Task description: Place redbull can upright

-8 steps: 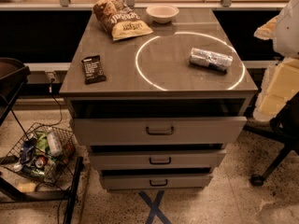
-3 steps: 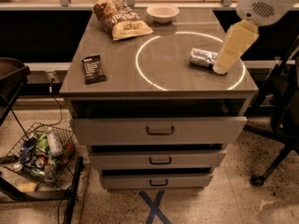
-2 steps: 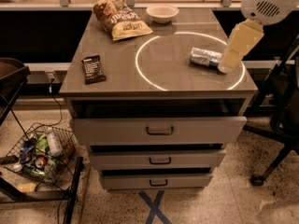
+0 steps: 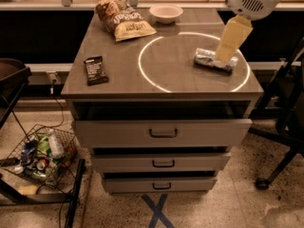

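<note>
The redbull can [image 4: 207,59] lies on its side at the right of the grey cabinet top [image 4: 180,82], inside a white ring of light [image 4: 142,63]. It is silver with a dark lower side. My gripper [image 4: 224,55] hangs from the cream arm [image 4: 234,34] that comes down from the top right. Its tip is right over the can's right half and hides part of it. I cannot tell whether it touches the can.
A chip bag [image 4: 124,20] and a white bowl [image 4: 166,12] sit at the back, a dark snack bar [image 4: 96,70] at the front left. The top drawer [image 4: 164,132] stands slightly open. A wire basket of trash [image 4: 42,153] is at the left, a chair [image 4: 285,103] at the right.
The arm has swung in from the right of the cabinet to above the can. The can lies where it lay before.
</note>
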Motion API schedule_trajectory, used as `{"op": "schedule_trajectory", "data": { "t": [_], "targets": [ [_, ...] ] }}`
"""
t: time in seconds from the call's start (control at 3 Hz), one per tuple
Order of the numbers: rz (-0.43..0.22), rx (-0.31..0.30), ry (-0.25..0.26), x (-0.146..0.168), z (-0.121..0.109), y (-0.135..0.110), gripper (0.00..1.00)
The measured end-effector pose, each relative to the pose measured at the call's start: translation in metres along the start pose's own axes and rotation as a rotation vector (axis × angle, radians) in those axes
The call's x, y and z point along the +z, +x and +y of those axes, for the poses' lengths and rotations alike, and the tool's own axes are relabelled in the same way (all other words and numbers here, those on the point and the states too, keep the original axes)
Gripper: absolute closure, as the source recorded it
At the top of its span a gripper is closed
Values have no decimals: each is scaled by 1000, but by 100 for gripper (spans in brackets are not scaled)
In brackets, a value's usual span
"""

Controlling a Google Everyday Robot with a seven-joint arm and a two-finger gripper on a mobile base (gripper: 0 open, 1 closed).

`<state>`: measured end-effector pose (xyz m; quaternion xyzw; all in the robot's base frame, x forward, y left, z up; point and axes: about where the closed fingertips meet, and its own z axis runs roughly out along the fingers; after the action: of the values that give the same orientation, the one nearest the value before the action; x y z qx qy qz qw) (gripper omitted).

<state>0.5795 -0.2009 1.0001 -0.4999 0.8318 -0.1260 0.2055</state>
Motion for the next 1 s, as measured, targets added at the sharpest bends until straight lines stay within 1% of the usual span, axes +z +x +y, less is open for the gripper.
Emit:
{"op": "schedule_trajectory", "data": {
  "t": [0.33,0.67,1.0],
  "targets": [
    [32,-21,-6,25,-22,-18,0],
    [40,-55,-25,52,-37,-37,0],
    [52,-76,-58,77,-42,-48,0]
  ]
}}
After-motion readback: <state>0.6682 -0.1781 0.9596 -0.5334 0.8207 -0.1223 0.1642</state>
